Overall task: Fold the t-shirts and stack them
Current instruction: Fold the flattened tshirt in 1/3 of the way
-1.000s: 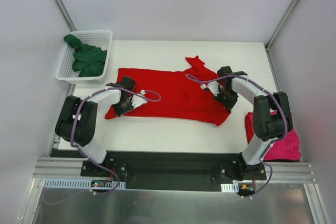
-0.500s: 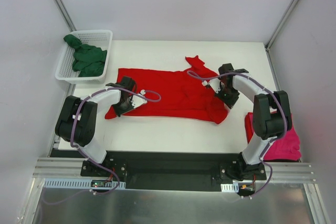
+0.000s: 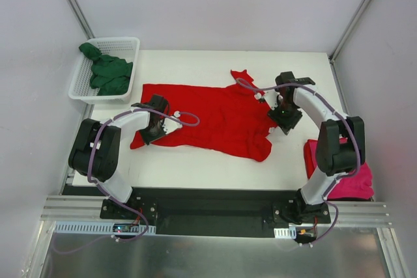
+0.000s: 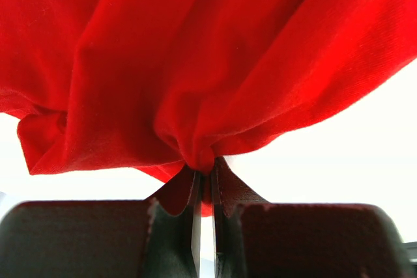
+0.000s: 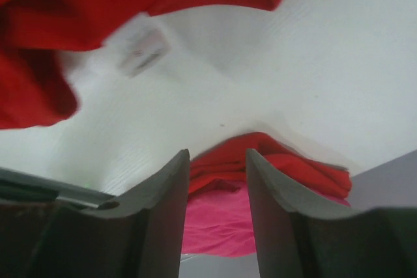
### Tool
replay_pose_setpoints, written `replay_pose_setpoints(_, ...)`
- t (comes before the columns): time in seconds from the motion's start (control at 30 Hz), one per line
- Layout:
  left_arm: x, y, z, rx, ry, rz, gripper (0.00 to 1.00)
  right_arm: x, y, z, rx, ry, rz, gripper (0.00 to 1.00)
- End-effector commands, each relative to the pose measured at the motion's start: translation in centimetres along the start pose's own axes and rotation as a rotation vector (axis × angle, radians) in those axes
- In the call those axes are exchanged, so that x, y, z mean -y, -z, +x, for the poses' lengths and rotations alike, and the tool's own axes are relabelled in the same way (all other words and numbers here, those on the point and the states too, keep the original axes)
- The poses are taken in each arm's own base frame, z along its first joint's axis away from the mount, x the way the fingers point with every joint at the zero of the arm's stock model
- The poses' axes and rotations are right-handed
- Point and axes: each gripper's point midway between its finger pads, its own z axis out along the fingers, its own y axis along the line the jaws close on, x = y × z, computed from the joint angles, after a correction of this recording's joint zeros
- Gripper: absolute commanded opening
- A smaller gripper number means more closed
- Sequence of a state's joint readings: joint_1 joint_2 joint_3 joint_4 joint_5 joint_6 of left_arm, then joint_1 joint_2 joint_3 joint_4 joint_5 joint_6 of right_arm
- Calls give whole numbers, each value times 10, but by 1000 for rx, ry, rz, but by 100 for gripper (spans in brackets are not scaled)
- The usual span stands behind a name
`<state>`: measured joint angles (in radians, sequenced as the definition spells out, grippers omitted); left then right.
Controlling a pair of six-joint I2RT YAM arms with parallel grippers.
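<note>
From above you see the red t-shirt (image 3: 208, 118) spread across the middle of the surface (image 3: 195, 167), with the left gripper (image 3: 151, 131) at its left edge. Only the left wrist view shows you the grip: jaws clenched on a pinched fold of red cloth. The right wrist view shows the right gripper (image 5: 217, 161) released, fingers apart with nothing between them. The magenta t-shirt (image 3: 348, 183) lies at the near right corner, partly hidden by the right arm. The dark green t-shirt (image 3: 107, 73) sits in the white basket (image 3: 133, 43).
</note>
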<state>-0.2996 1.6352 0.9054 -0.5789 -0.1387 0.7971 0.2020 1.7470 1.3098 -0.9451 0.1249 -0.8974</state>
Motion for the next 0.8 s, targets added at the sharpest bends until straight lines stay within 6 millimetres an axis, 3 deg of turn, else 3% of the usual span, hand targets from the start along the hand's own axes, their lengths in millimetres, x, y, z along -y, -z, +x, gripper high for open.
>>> replay_pose_setpoints(0.0,23,-11,24,-90,16,95,0,-73,45,-10,121,26,-248,45)
replay_pose_setpoints(0.07,23,-11,24,-93,16,94,0,-99,51,-14,144,76,-300,46)
replay_pose_setpoints(0.17,24,-12,25,-101,16,97,0,-124,54,-17,167,124,-311,46)
replay_pose_setpoints(0.47,20,-12,21,-102,16,83,0,-170,31,-14,155,227,-337,42)
replay_pose_setpoints(0.77,22,-10,25,-121,6,72,0,-175,-2,-25,150,269,-309,40)
